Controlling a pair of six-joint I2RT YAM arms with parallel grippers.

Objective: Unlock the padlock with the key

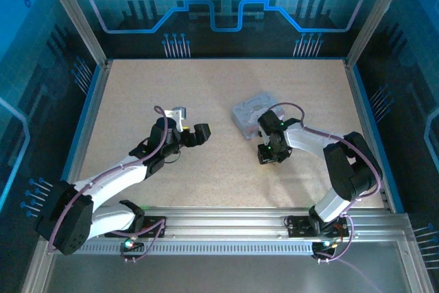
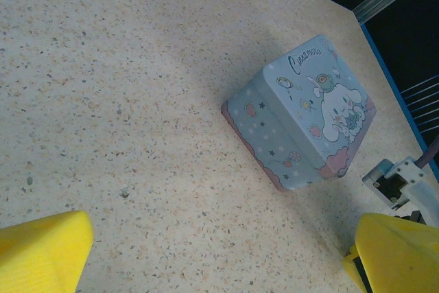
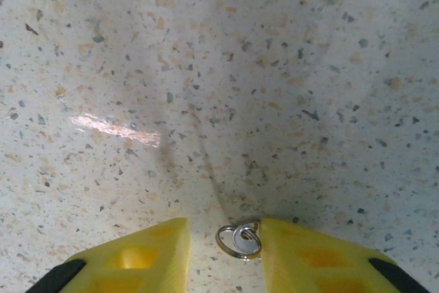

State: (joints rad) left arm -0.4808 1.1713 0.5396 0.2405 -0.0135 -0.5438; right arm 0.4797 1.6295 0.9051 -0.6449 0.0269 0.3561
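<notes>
The key (image 3: pixel 245 237), a small silvery piece on a wire ring, lies flat on the speckled table. It sits between the yellow fingertips of my right gripper (image 3: pixel 223 237), which points straight down at the table (image 1: pixel 269 158). The ring touches the right-hand finger (image 3: pixel 309 259). A gap of bare table separates it from the left-hand finger (image 3: pixel 140 259), so the jaws are open around it. My left gripper (image 2: pixel 219 252) hovers wide open over bare table left of centre (image 1: pixel 199 133), holding nothing. The padlock is out of view.
A silvery-blue cartoon-print tin (image 1: pixel 252 113) stands just behind my right gripper and shows ahead of the left one (image 2: pixel 309 114). Aluminium posts and blue panels wall the table (image 1: pixel 137 87) on three sides.
</notes>
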